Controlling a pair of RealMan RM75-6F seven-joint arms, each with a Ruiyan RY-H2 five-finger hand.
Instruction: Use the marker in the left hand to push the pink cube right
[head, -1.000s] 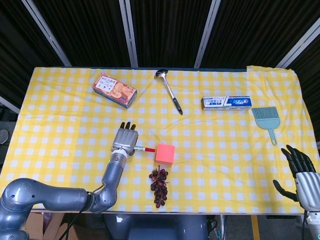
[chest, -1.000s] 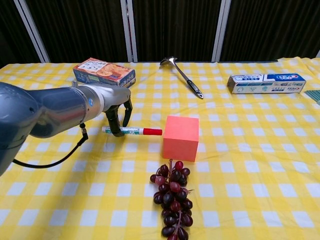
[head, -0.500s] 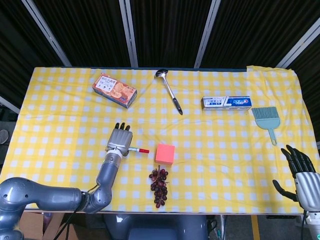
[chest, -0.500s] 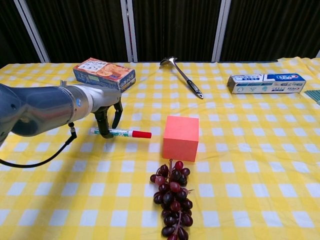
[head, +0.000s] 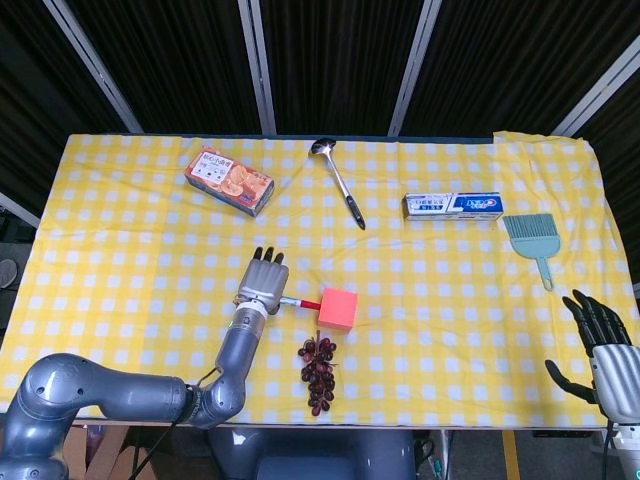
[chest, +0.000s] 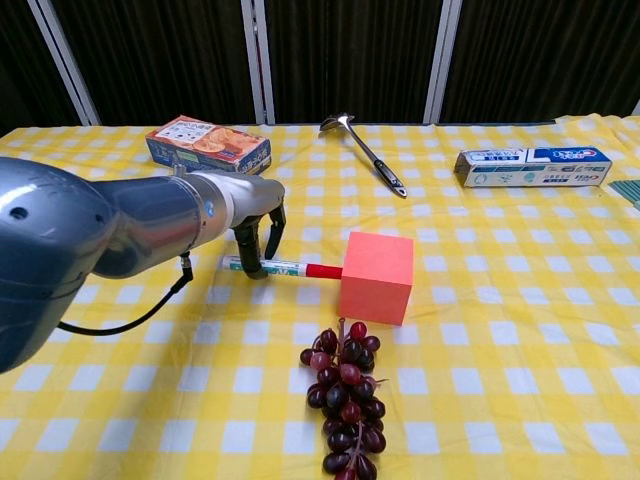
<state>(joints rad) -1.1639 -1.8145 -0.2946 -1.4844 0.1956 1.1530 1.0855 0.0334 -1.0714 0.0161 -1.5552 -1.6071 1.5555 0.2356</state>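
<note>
The pink cube (head: 339, 307) (chest: 377, 276) sits on the yellow checked cloth just right of centre-left. My left hand (head: 263, 282) (chest: 256, 222) grips a white marker (chest: 278, 267) with a red cap (head: 304, 302). The marker lies level and points right. Its red tip touches the cube's left face. My right hand (head: 600, 340) hangs open off the table's near right corner, holding nothing; only the head view shows it.
Dark grapes (head: 318, 370) (chest: 344, 394) lie just in front of the cube. A cracker box (head: 229, 181), a spoon (head: 339, 183), a toothpaste box (head: 454, 205) and a small brush (head: 531, 239) lie farther back, from left to right.
My left hand drew the marker back left, then swung right again. The marker tip now presses the cube, which has slid slightly right and turned a little.
</note>
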